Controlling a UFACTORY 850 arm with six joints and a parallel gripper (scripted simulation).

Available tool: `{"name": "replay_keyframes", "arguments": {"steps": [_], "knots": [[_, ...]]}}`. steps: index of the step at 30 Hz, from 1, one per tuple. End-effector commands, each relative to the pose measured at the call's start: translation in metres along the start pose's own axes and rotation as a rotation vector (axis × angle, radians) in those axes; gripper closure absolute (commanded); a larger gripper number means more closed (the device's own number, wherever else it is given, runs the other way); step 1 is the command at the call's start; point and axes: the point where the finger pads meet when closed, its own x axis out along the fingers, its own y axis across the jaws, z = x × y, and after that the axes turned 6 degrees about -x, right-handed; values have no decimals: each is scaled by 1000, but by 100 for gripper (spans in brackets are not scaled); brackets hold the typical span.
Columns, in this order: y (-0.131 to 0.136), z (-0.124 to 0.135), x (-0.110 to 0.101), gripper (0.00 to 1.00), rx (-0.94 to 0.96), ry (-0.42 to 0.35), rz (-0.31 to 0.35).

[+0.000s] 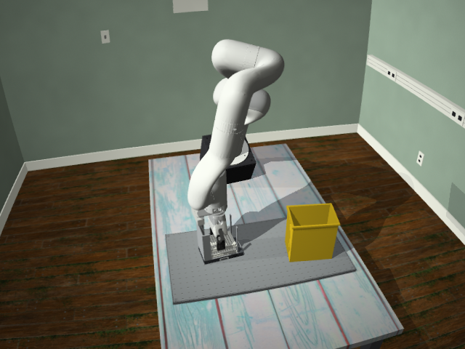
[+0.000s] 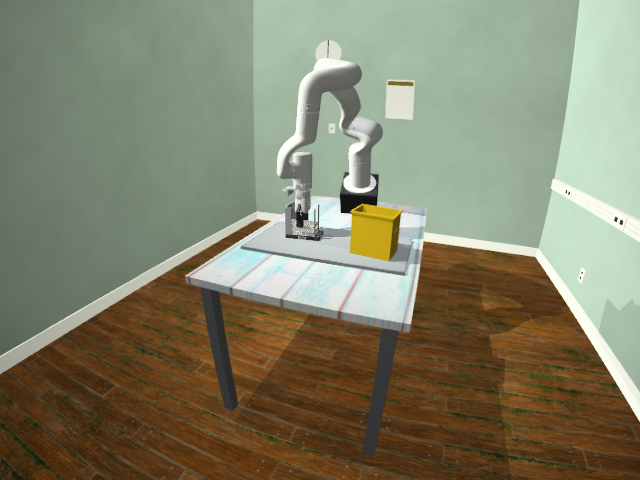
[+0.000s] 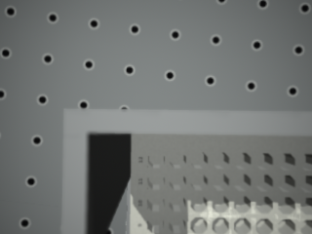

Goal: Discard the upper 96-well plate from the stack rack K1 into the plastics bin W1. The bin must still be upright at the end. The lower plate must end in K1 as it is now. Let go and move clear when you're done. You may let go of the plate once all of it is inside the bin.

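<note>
Your gripper (image 1: 219, 240) is down inside the rack (image 1: 203, 243), clamped across the upper plate (image 3: 253, 221), which sits within the rack posts above the lower plate (image 3: 214, 171). So only the grasp is done. You have yet to lift it out and carry it to the yellow bin (image 1: 311, 233), upright at about 3 o'clock from the rack.

The white arm (image 1: 229, 123) rises from its black base block (image 1: 245, 171), bends over at a high elbow and drops steeply down to the wrist. The gripper (image 1: 219, 242) points straight down, its dark fingers (image 2: 300, 211) standing wide and clamped on the upper plate (image 3: 253, 219) between them, low inside the rack.
</note>
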Motion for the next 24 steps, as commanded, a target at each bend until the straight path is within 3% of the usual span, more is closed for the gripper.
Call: {"name": "replay_keyframes", "arguments": {"steps": [1,11,24], "knots": [[-1,0,-3,100,0,0,-1],[-1,0,-4,100,0,0,-1],[-1,0,-22,100,0,0,-1]]}}
